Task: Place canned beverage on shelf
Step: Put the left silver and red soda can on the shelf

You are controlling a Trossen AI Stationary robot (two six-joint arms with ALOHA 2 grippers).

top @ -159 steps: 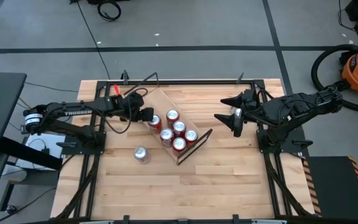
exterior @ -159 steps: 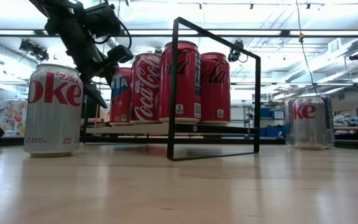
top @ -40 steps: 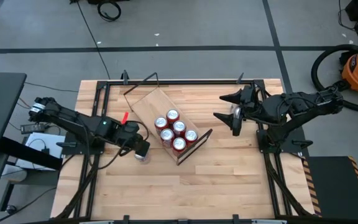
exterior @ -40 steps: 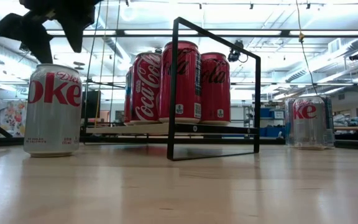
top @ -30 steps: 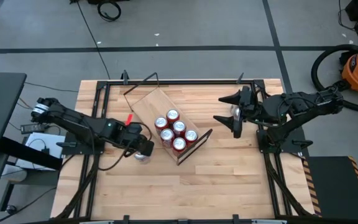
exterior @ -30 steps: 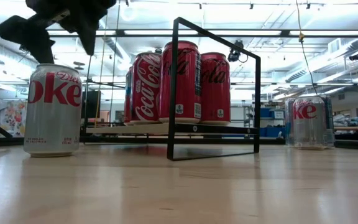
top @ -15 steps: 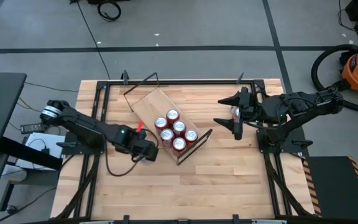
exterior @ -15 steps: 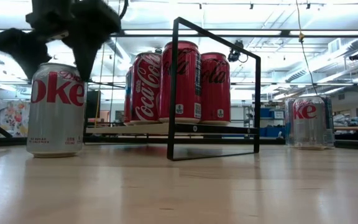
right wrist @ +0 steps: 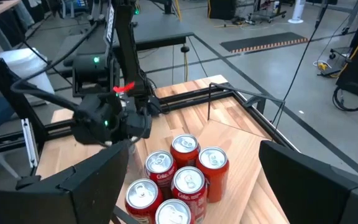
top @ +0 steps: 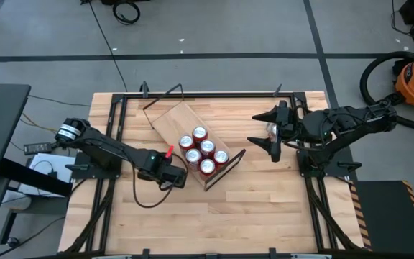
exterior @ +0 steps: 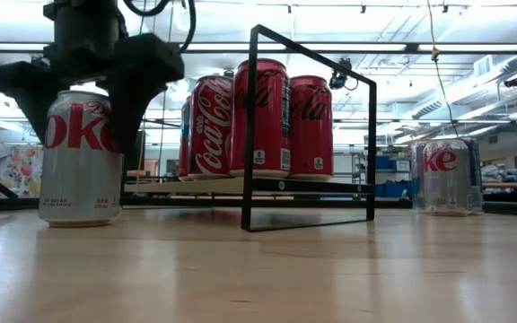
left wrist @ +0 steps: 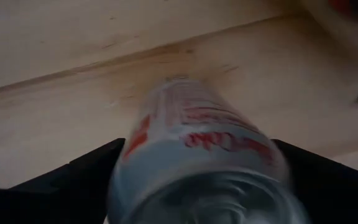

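Two grippers: we see the left gripper (exterior: pixel 81 117) wide open, its dark fingers (left wrist: pixel 79 177) now either side of the silver Diet Coke can (exterior: pixel 81 159); no squeeze visible yet
Change: a second ago it hung above this can; it has since dropped over it, and the can has shifted slightly
Meaning: we judge the pick is at the closing step, lift to follow
Right gripper: the right gripper (top: pixel 268 129) waits open at the table's right side, high above a second silver can (exterior: pixel 448 176); no contact
Shelf: the light-wood plank shelf with black wire end frames (top: pixel 165 118) lies diagonally mid-table, just beside the left gripper
Load: six red Coca-Cola cans (top: pixel 202 152) stand clustered at its near end; far end bare
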